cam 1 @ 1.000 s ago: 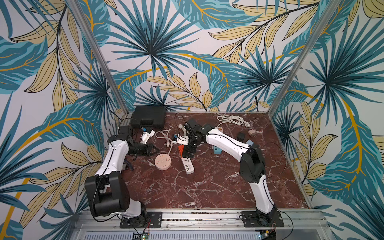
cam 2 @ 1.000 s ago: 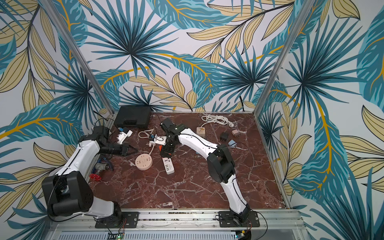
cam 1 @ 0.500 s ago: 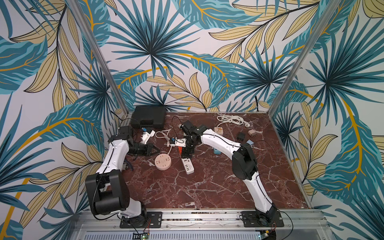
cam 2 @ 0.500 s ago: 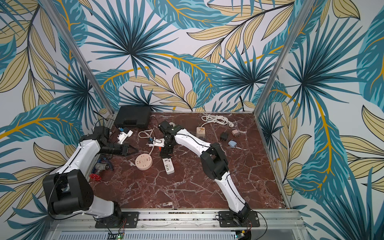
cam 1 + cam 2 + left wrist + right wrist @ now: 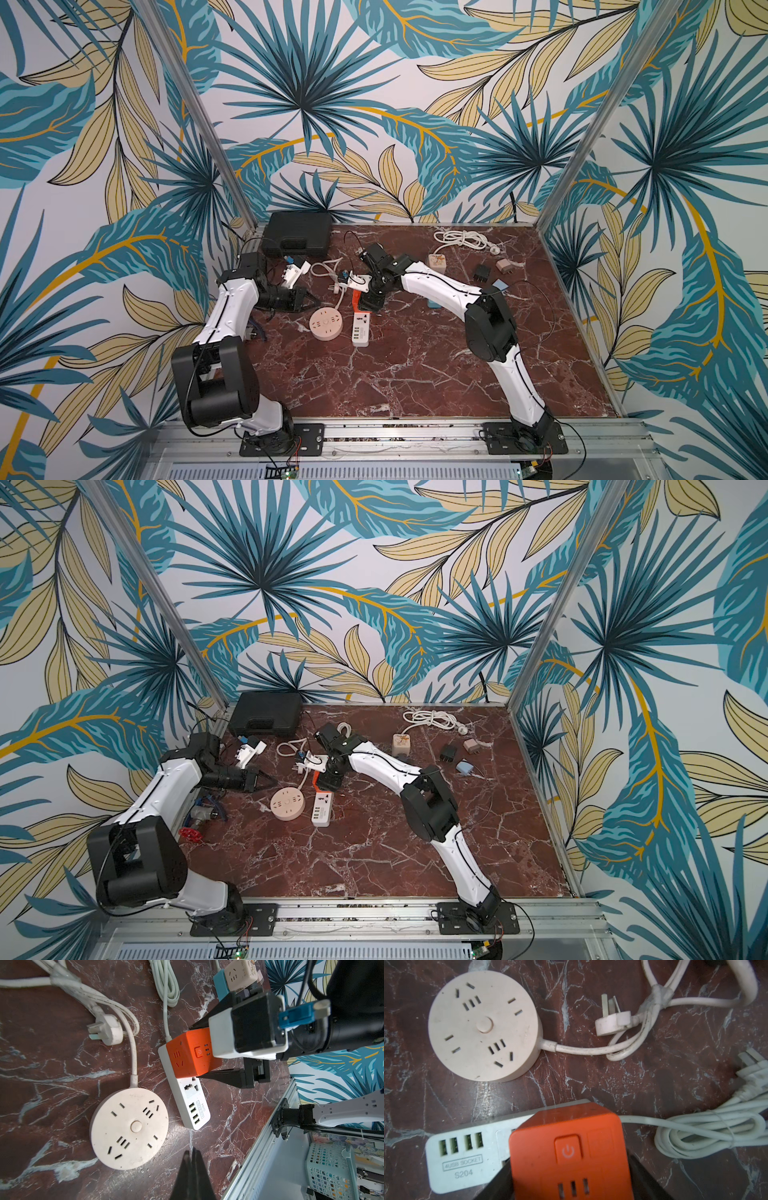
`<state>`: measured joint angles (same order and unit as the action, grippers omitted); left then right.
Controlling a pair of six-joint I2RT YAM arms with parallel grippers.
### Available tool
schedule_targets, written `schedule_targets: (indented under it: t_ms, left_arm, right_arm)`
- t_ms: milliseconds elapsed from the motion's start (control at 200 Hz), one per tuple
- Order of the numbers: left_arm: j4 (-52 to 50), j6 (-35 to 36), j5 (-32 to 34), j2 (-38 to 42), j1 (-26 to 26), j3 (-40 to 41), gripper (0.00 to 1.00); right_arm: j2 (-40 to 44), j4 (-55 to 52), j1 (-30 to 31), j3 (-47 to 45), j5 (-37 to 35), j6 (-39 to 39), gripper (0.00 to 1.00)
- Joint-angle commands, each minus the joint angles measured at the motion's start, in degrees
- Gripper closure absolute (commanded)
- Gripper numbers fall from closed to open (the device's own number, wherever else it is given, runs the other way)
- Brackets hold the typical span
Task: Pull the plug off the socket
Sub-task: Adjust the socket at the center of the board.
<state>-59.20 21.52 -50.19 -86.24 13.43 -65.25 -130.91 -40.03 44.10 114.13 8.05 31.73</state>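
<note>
On the table's left half, the orange cube plug (image 5: 187,1059) sits stuck into the white power strip (image 5: 193,1105), at the end where the strip's cord comes out. The right gripper (image 5: 368,304) is down over it. Its two black fingers (image 5: 226,1078) stand apart, one on each side of the cube and pressed against it. They are squeezing it. The left gripper (image 5: 191,1152) has its fingers pressed together and holds nothing. It hangs just beside the round socket (image 5: 129,1128), on the side away from the strip.

Counting now: one orange cube, one white strip with four USB holes, one round socket, and two arms. Two loose white plugs lie near the cube, one (image 5: 612,1022) on the round socket's cord and one (image 5: 751,1068) by the strip's bundled cord. Farther back I see one black case (image 5: 298,235), one coil of white cable (image 5: 459,239), one small beige cube socket (image 5: 437,261), and three little plugs: black (image 5: 482,272), pinkish (image 5: 505,266) and blue (image 5: 464,766).

The table (image 5: 415,365) is dark red stone with white cracks. The walls (image 5: 374,104) have big blue and yellow leaves. A metal rail (image 5: 395,432) runs along the front, and both arms are bolted to it.
</note>
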Motion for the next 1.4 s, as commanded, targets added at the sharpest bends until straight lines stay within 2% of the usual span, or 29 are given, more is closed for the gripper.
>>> schedule_targets:
  t_ms: [0,30,165,331,496,521,721,1002,1237,1397]
  left_arm:
    - [-1.8,1.7,-0.4,-1.5,0.3,-0.6,1.00]
    - [-2.3,2.1,-0.7,-1.9,0.3,-0.9,1.00]
    - [-4.6,3.7,-1.1,-4.2,-0.9,-1.9,1.00]
    - [-6.6,5.0,-0.7,-9.8,-4.9,-3.4,1.00]
    - [-6.5,4.9,-1.4,-14.2,-6.9,-3.9,1.00]
    - [-6.6,5.0,-1.5,-14.7,-6.9,-4.0,1.00]
    - [-5.4,4.4,-1.4,-15.8,-7.0,-3.1,1.00]
    - [-2.1,1.4,5.0,-16.5,-6.9,-2.2,1.00]
    - [-2.2,0.4,9.2,-20.2,-6.8,-2.5,1.00]
    - [-0.6,0.0,11.9,-19.5,-6.3,-1.2,1.00]
  right_arm:
    - [3.0,4.8,0.9,-2.1,-6.2,-6.3,0.95]
    - [3.0,5.0,1.0,-2.1,-7.3,-7.7,1.00]
    - [3.6,6.6,1.4,-4.0,-8.7,-12.4,1.00]
    - [4.8,13.6,1.6,-9.1,-11.7,-17.2,1.00]
    - [4.1,14.2,1.6,-8.6,-11.8,-21.8,1.00]
    - [3.9,14.3,3.4,-8.6,-12.1,-21.7,1.00]
    - [3.1,19.7,6.9,-10.5,-15.7,-22.9,1.00]
    - [0.8,25.3,8.5,-9.5,-17.5,-28.2,1.00]
    - [-0.4,24.4,8.5,-8.0,-17.9,-29.7,1.00]
    - [-0.4,25.0,8.5,-8.5,-18.4,-29.6,1.00]
